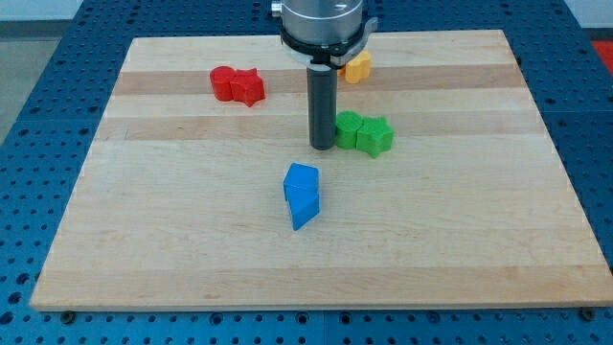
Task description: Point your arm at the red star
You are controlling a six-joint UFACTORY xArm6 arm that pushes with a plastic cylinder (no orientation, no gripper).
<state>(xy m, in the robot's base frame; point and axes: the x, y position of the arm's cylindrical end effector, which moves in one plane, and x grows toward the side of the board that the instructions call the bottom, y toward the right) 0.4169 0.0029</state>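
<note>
Red star (248, 87) is lying up-left of my tip (322, 146), well apart, touching a red block (224, 82). My tip is sitting just left of the green blocks (364, 132). No jaws are fitted.

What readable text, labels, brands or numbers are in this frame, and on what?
None. No text on the wooden board, the blue perforated table, the arm's metal flange, or the red, green, blue and yellow blocks. My tip sits just left of the green blocks.

Single view: elevated front, angled down, whole board (316, 268) framed.
</note>
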